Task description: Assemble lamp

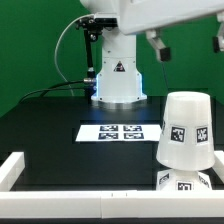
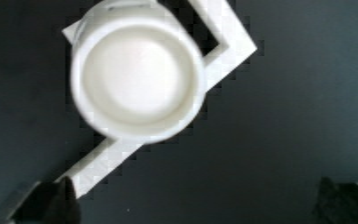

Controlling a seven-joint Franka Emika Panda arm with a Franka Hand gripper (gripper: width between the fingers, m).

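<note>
The white cone lamp shade (image 1: 185, 128) stands upright on the tagged lamp base (image 1: 184, 181) at the exterior view's front right. In the wrist view the shade's round top (image 2: 137, 75) is seen from straight above. My gripper (image 1: 190, 42) hangs high above the shade, open and empty. In the wrist view my gripper (image 2: 197, 205) shows its two dark fingertips (image 2: 43, 200) far apart, with nothing between them. The bulb is not in view.
The marker board (image 1: 122, 132) lies on the black table in front of the white robot pedestal (image 1: 117, 75). A white rail (image 1: 20, 165) borders the table's left and front edges; it runs under the shade in the wrist view (image 2: 105, 160).
</note>
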